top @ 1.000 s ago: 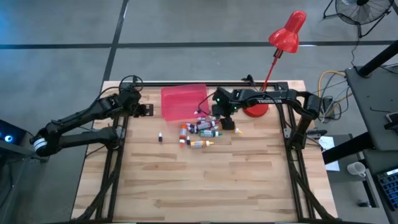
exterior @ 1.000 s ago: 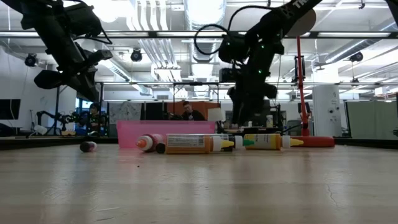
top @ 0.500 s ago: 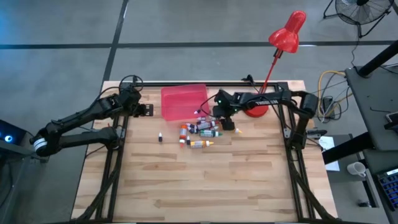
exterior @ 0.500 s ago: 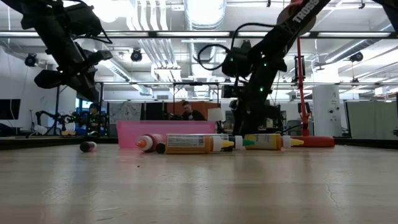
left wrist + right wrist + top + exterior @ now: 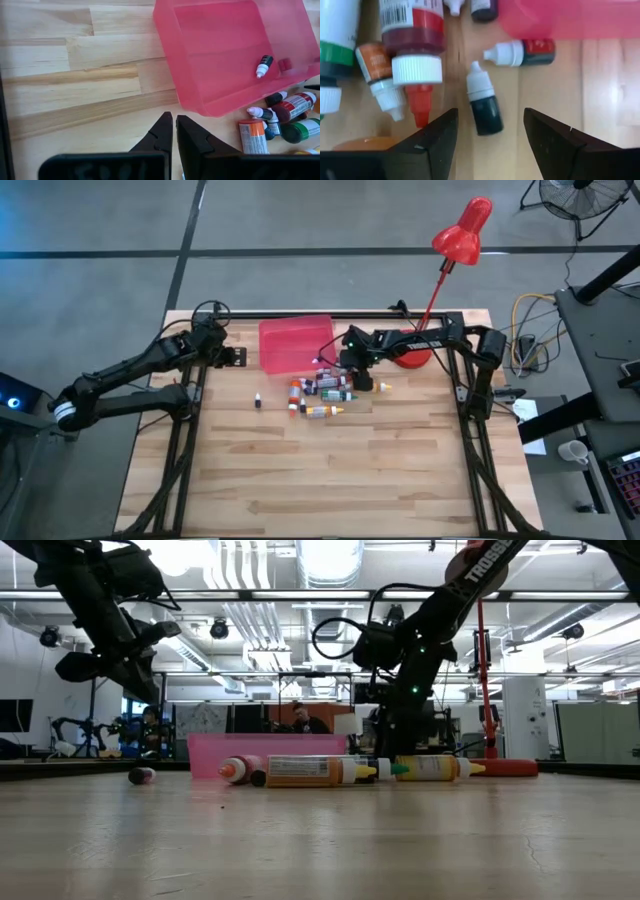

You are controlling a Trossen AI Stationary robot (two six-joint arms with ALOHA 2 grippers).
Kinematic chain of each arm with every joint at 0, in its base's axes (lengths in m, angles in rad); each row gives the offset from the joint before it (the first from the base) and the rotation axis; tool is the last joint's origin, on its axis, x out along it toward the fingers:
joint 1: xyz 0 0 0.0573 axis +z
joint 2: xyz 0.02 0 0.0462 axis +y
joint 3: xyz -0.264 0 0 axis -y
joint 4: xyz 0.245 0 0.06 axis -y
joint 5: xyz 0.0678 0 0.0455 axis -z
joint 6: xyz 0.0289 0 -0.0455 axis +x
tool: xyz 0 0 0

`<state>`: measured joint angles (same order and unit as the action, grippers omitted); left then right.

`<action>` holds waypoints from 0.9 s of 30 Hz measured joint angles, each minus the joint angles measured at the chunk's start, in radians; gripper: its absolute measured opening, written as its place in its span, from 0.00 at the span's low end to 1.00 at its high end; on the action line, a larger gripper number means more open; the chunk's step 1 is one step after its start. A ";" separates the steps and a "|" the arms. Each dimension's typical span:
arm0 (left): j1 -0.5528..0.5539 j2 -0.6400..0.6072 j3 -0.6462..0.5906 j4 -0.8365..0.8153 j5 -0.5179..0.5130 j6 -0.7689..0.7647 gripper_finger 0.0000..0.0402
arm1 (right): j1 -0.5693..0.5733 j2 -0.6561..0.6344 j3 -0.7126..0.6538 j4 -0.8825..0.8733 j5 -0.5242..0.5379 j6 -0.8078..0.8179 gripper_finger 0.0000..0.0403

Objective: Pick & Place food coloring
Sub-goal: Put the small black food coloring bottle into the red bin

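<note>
**Mia:** What changed just now?

**Ben:** The right arm came lower. A moment ago the right tool (image 5: 357, 372) was up above the pile of food coloring bottles (image 5: 322, 392). Now it sits right down over the far right side of the pile, close to the tabletop (image 5: 330, 470).

**Mia:** What does that mean for the job?

**Ben:** I think it is getting ready to grab one. Its fingers are apart and empty, one on each side of a small dark bottle (image 5: 484, 106) with a white cap. That bottle lies flat on the wood between them, not touched yet.

**Mia:** Are the fingers closing?

**Ben:** They look a bit less wide than before, so maybe they have started.

**Mia:** Where are the other bottles?

**Ben:** Most lie in a heap just near the pink tray (image 5: 294, 343), in the middle of the tabletop. One dark bottle (image 5: 263, 66) is already inside the tray. One tiny bottle (image 5: 258, 401) lies alone, off to the left of the heap.

**Mia:** So lots still to move?

**Ben:** Yes, I would say the job has only begun.

**Mia:** How is the right arm bent?

**Ben:** It reaches in from the right side, stretched along the far edge, with its wrist tipped down at the pile.

**Mia:** And the left arm?

**Ben:** It waits at the far left. The left tool (image 5: 173, 131) is pressed shut with nothing in it, hanging just left of the tray.
</note>
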<state>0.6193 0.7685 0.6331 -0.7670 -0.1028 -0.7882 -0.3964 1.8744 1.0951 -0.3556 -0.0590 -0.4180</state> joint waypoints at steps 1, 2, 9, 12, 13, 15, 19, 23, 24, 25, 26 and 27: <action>0.000 0.000 0.000 0.000 0.000 0.000 0.00 | 0.000 0.000 -0.006 0.001 -0.006 -0.001 0.53; 0.000 0.000 0.000 0.000 -0.004 0.000 0.00 | 0.000 0.003 -0.010 0.005 -0.007 -0.005 0.52; 0.000 0.000 0.000 0.000 -0.026 0.002 0.00 | 0.000 0.013 -0.016 0.028 -0.015 0.001 0.42; -0.001 0.000 0.000 0.001 -0.027 0.002 0.00 | 0.000 0.020 -0.014 0.041 -0.015 0.015 0.37; -0.001 0.000 0.000 0.001 -0.027 0.002 0.00 | 0.000 0.021 -0.013 0.043 -0.017 0.022 0.35; -0.001 0.000 0.000 0.000 -0.027 0.002 0.00 | 0.000 0.023 -0.013 0.046 -0.018 0.035 0.31; -0.001 0.000 0.000 0.000 -0.026 0.003 0.00 | 0.000 0.023 -0.009 0.034 -0.018 0.060 0.22; -0.001 0.000 0.000 0.001 -0.027 0.007 0.00 | 0.000 0.021 0.031 -0.071 -0.020 0.124 0.15; -0.001 0.000 0.000 0.001 -0.029 0.008 0.00 | -0.001 0.020 0.048 -0.109 -0.021 0.143 0.14; -0.001 0.000 0.000 0.001 -0.029 0.008 0.00 | -0.001 0.018 0.068 -0.141 -0.021 0.156 0.13; -0.001 0.000 0.000 0.001 -0.029 0.008 0.00 | -0.001 0.013 0.089 -0.173 -0.023 0.163 0.13; -0.001 0.000 0.000 0.003 -0.029 0.008 0.00 | -0.001 0.003 0.111 -0.208 -0.029 0.164 0.13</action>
<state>0.6186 0.7685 0.6331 -0.7644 -0.1322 -0.7799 -0.3973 1.8773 1.2057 -0.5632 -0.0875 -0.2539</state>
